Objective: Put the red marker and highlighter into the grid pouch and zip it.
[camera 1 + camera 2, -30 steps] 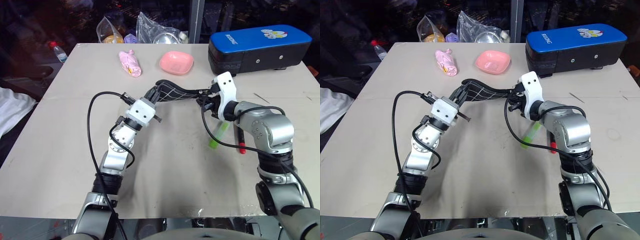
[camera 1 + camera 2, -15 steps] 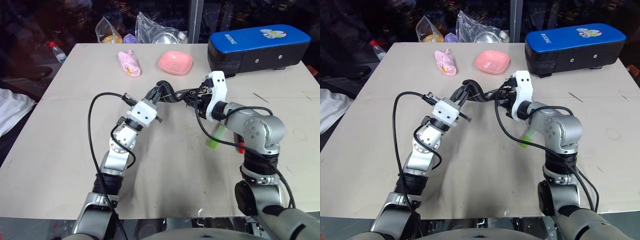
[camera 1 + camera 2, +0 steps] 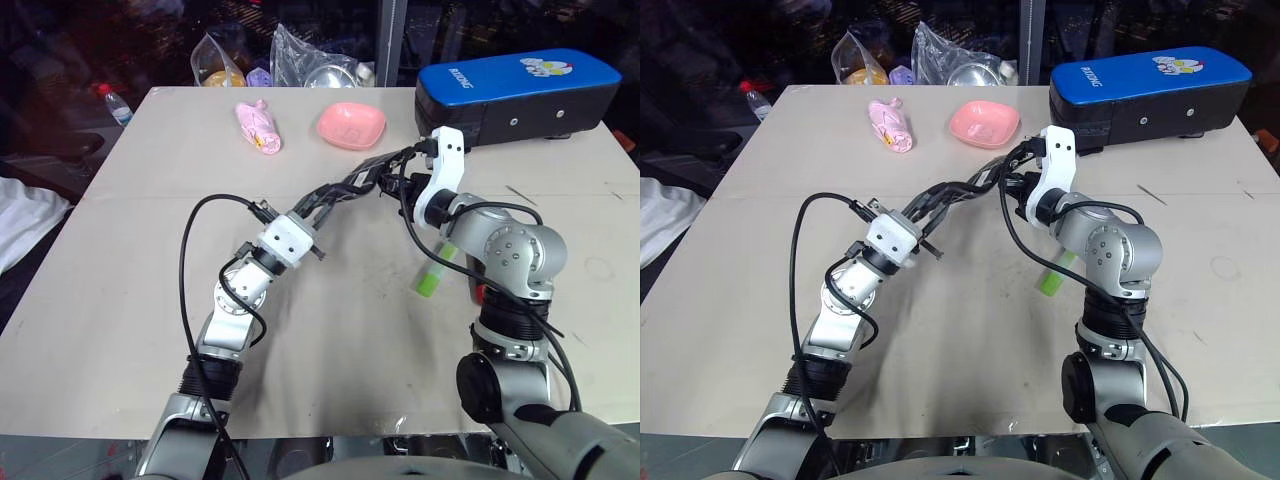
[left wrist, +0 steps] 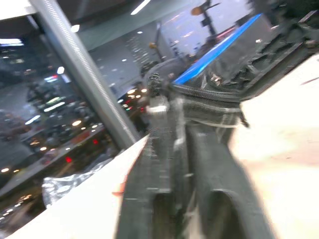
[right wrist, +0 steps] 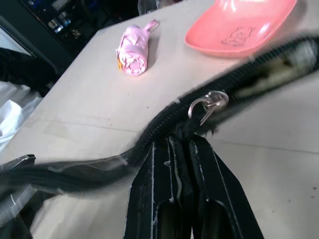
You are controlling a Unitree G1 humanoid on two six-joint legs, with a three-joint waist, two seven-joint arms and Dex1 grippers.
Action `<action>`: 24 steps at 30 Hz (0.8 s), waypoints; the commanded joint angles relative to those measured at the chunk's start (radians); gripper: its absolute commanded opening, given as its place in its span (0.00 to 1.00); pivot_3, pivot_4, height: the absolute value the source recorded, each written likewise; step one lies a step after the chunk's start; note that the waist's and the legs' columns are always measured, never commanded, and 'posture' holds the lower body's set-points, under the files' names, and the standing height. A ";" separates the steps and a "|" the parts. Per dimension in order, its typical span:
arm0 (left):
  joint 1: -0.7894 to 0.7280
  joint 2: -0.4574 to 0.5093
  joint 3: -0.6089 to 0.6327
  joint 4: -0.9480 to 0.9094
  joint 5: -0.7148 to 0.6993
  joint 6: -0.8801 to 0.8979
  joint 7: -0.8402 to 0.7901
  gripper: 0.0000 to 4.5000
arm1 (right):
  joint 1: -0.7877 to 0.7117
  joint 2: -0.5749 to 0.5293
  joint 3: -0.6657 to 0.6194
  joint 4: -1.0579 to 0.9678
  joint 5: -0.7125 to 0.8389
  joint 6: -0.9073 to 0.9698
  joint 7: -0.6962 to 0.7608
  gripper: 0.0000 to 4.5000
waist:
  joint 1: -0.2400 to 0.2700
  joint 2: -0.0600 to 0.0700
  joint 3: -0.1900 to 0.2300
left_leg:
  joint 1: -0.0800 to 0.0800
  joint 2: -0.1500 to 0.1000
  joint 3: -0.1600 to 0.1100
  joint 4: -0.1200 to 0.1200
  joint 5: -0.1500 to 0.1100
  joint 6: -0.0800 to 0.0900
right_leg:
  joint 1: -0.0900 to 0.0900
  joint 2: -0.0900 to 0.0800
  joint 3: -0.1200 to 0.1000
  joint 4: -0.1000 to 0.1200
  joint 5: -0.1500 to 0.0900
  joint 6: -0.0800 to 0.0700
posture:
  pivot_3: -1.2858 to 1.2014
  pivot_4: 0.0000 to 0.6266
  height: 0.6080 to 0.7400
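Both arms are holding the grid pouch (image 3: 345, 190) stretched in the air above the tabletop (image 3: 120, 250), edge-on like a black strap. The right tool (image 5: 184, 144) is pinching the pouch's zipper edge, fingers pressed together just beside a small metal ring (image 5: 208, 104) on the zip. The left tool (image 3: 930, 212) is gripping the pouch's other end, its fingers closed on it.

The highlighter (image 3: 434, 272) is lying on the tabletop beneath the right arm, and a bit of the red marker (image 3: 482, 293) is peeking out just beside it.

At the far edge, the blue-topped black case (image 3: 520, 90) is showing white lettering too small to read and a cartoon figure. A pink dish (image 3: 352, 125) and a pink folded umbrella (image 3: 259, 126) are sitting near it, with plastic bags (image 3: 300, 55) behind.
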 commanded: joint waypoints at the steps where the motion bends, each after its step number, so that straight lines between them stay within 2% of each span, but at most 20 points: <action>1: 0.020 0.010 -0.017 -0.066 -0.035 0.024 -0.047 0.57 | -0.021 -0.005 0.017 -0.027 0.023 -0.026 -0.001 0.00 | -0.001 0.000 0.000 | 0.000 0.000 0.000 0.000 0.000 0.000 | 0.000 0.000 0.000 0.000 0.000 0.000 | 0.52 0.24 0.99; 4: 0.027 0.015 -0.027 -0.078 -0.037 0.051 -0.073 0.85 | -0.016 -0.008 0.024 -0.026 0.025 -0.031 -0.003 0.00 | 0.000 0.000 0.000 | 0.000 0.000 0.000 0.000 0.000 0.000 | 0.000 0.000 0.000 0.000 0.000 0.000 | 0.52 0.24 0.99; 11: 0.028 0.017 -0.028 -0.087 -0.036 0.095 -0.086 0.85 | -0.009 -0.013 0.036 -0.025 0.026 -0.044 -0.004 0.00 | 0.000 0.000 0.000 | 0.000 0.000 0.000 0.000 0.000 0.001 | 0.000 0.001 0.000 0.000 0.000 0.000 | 0.52 0.24 0.99; 14: 0.025 0.013 -0.024 -0.089 -0.044 0.094 -0.086 0.68 | -0.002 -0.019 0.042 -0.027 0.025 -0.049 -0.002 0.00 | 0.000 0.000 0.000 | 0.000 0.000 0.000 0.000 0.000 0.001 | 0.000 0.000 0.000 0.000 0.000 0.000 | 0.52 0.24 0.99; 20: 0.014 0.007 -0.011 -0.095 -0.038 0.073 -0.064 0.08 | 0.009 -0.027 0.054 -0.033 0.029 -0.053 0.000 0.00 | 0.000 0.000 0.000 | 0.000 0.000 0.000 0.000 0.000 0.001 | 0.000 0.000 0.000 0.000 0.000 0.000 | 0.52 0.24 0.99; 21: 0.012 0.007 -0.010 -0.095 -0.035 0.073 -0.060 0.02 | 0.012 -0.029 0.056 -0.034 0.029 -0.054 0.001 0.00 | 0.000 0.000 0.000 | 0.000 0.000 0.000 0.000 0.000 0.001 | 0.000 0.000 0.000 0.000 0.000 0.000 | 0.52 0.24 0.99; 24: 0.011 0.008 -0.009 -0.093 -0.015 0.072 -0.042 0.02 | 0.019 -0.037 0.065 -0.040 0.030 -0.055 0.004 0.00 | 0.000 0.000 0.000 | 0.000 0.000 0.000 0.000 0.000 0.001 | 0.000 0.000 0.000 0.000 0.000 0.000 | 0.52 0.24 0.99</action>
